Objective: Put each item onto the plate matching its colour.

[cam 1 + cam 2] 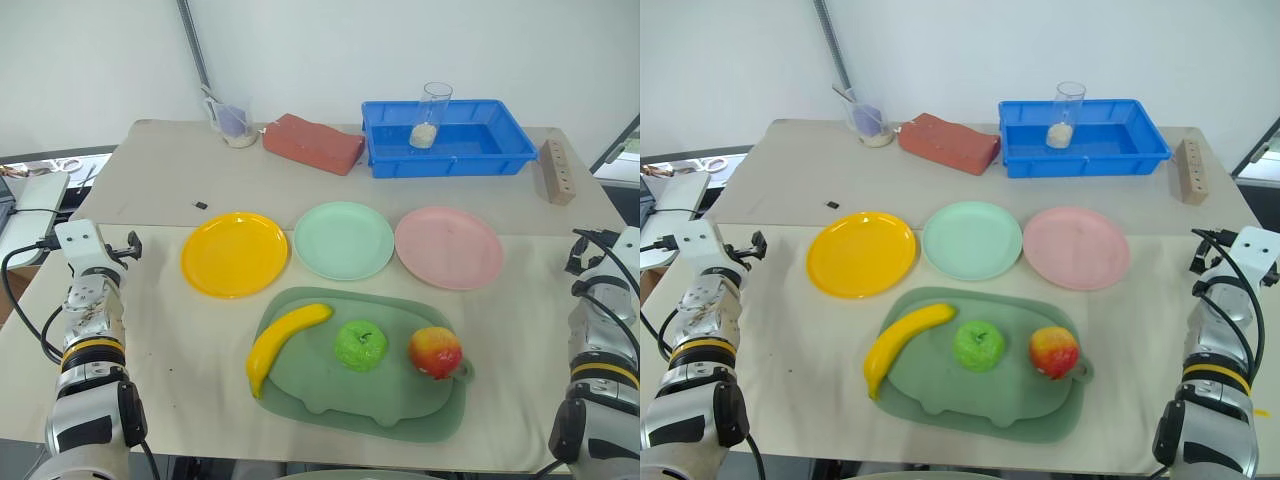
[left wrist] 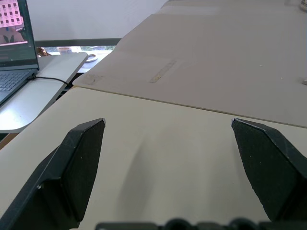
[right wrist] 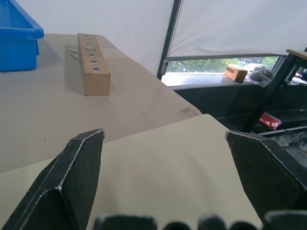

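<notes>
Starting with nothing held, we find all three fruits on the tray (image 1: 300, 405) and all three plates bare. Both grippers stand out at the table's sides, well apart from the fruit: the left gripper (image 2: 168, 139) has its fingers spread wide over bare cloth, and the right gripper (image 3: 165, 143) is spread just as wide near the wooden block (image 3: 93, 64).

For the first pick, we judge the banana (image 1: 285, 338) the easiest for the left arm, since it lies on the tray's left edge, overhanging slightly, just below the yellow plate (image 1: 234, 253). We would close across its narrow width, not along its curve.

The green apple (image 1: 360, 345) sits mid-tray, below the mint plate (image 1: 343, 240). The red apple (image 1: 435, 351) sits at the tray's right, beside the ring tab, below the pink plate (image 1: 449, 247); it suits the right arm.

Farther back, the blue bin (image 1: 445, 137) holds a clear cup (image 1: 431, 113) with a little pale material in its bottom.
</notes>
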Tool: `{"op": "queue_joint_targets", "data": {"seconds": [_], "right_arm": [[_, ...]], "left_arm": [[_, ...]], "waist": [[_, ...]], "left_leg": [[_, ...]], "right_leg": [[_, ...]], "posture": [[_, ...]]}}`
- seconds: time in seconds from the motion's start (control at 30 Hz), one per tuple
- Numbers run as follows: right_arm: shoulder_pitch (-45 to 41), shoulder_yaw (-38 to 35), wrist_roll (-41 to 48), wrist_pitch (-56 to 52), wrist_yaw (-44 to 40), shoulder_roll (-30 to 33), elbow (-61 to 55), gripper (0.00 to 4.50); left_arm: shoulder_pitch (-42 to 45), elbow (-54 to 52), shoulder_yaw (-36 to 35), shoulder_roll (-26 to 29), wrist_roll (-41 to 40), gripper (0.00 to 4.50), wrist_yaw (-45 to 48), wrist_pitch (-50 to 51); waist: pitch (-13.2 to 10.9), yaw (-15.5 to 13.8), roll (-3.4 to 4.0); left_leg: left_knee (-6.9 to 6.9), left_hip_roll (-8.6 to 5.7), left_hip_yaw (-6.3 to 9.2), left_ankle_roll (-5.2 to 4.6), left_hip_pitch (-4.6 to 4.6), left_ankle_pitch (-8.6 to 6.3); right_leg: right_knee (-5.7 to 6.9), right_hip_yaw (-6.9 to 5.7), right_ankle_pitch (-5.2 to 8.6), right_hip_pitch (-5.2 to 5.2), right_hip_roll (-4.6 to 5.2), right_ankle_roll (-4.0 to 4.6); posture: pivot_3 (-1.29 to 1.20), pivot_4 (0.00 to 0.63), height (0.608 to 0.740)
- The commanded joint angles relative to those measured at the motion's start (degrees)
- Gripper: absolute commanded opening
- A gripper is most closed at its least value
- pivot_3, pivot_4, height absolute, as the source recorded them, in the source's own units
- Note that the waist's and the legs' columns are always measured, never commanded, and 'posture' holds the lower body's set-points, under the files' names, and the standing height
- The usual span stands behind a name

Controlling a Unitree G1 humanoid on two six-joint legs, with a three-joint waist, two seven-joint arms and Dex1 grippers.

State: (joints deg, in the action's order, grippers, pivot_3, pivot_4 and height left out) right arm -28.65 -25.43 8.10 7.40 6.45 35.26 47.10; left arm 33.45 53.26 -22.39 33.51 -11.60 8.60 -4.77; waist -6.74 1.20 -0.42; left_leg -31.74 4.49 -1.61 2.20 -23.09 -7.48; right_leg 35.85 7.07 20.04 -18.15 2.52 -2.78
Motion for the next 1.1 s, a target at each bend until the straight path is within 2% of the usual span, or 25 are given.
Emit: {"op": "queue_joint_targets", "data": {"seconds": [0.03,0.1,0.17,0.27,0.47,0.67,0.77,0.87,1.1], "right_arm": [[-0.1,-0.6,0.3,0.6,0.3,0.6,-2.9,4.45],[0.1,-0.4,0.2,0.3,0.1,0.6,-3.5,4.45],[-0.4,0.2,0.3,-0.3,-1.5,0.9,-4.3,4.45],[-1.9,2.3,1.4,-2.4,-8.4,1.3,-7.1,4.45],[-2.7,12.1,6.9,-11.6,-34.1,2.0,-23.4,4.45],[0.2,21.2,18.6,-28.2,-54.9,4.2,-47.1,4.45],[2.2,24.8,23.5,-36.0,-59.8,5.9,-58.1,4.45],[3.7,27.3,27.9,-41.9,-62.5,7.3,-67.1,4.45],[3.9,29.8,33.0,-49.4,-63.3,8.3,-78.1,4.45]], "left_arm": [[0.6,-3.2,-0.6,1.5,-0.6,4.50,0.6,0.1],[-0.2,-5.5,-0.5,2.1,-0.9,4.50,2.4,0.6],[-1.8,-11.3,0.7,2.5,-2.0,4.50,8.1,2.2],[-5.7,-23.9,3.8,3.9,-4.0,4.50,17.6,7.6],[-15.6,-53.3,10.3,10.7,-13.7,4.50,34.6,26.9],[-21.2,-75.5,18.5,15.6,-20.2,4.50,41.1,41.2],[-22.1,-79.9,22.2,16.2,-20.2,4.50,41.9,44.3],[-21.5,-79.9,26.9,16.4,-16.5,4.50,42.3,44.0],[-19.4,-79.4,34.8,15.2,-10.7,4.50,41.6,44.7]], "waist": [[0.0,0.0,0.00],[0.0,0.0,0.00],[0.0,0.0,0.01],[0.0,0.2,0.04],[0.0,1.3,0.26],[0.0,0.9,0.29],[-0.1,0.3,0.25],[-0.1,-0.3,0.18],[-0.2,-0.4,0.00]], "left_leg": [[0.00,0.00,0.00,0.00,0.00,0.00],[0.00,0.00,0.00,0.00,0.00,0.00],[0.00,0.00,0.00,0.00,-0.02,0.00],[0.02,0.01,0.00,0.05,-0.02,0.03],[0.18,0.03,0.00,0.23,-0.03,0.13],[0.21,0.05,0.02,0.22,-0.07,0.13],[0.14,0.06,0.02,0.22,-0.09,0.12],[0.05,0.06,0.03,0.21,-0.06,0.10],[0.04,0.07,0.04,0.15,-0.15,0.06]], "right_leg": [[0.00,0.00,0.00,0.00,0.00,0.00],[0.00,-0.01,0.00,0.00,0.00,0.00],[0.00,0.00,0.00,0.00,0.00,0.00],[0.00,-0.01,0.00,0.00,-0.01,0.01],[0.04,-0.01,-0.01,-0.04,-0.03,0.02],[-0.02,-0.01,0.00,-0.05,-0.04,0.02],[-0.05,-0.01,0.01,-0.08,-0.04,0.05],[-0.08,-0.01,0.04,-0.25,-0.02,0.10],[-0.11,0.00,0.09,-0.37,-0.01,0.22]], "posture": [[0.00,0.150,0.740],[0.00,0.150,0.740],[0.00,0.150,0.740],[0.00,0.150,0.740],[0.00,0.150,0.740],[0.00,0.150,0.740],[0.00,0.150,0.740],[0.00,0.150,0.740],[0.00,0.150,0.740]]}}
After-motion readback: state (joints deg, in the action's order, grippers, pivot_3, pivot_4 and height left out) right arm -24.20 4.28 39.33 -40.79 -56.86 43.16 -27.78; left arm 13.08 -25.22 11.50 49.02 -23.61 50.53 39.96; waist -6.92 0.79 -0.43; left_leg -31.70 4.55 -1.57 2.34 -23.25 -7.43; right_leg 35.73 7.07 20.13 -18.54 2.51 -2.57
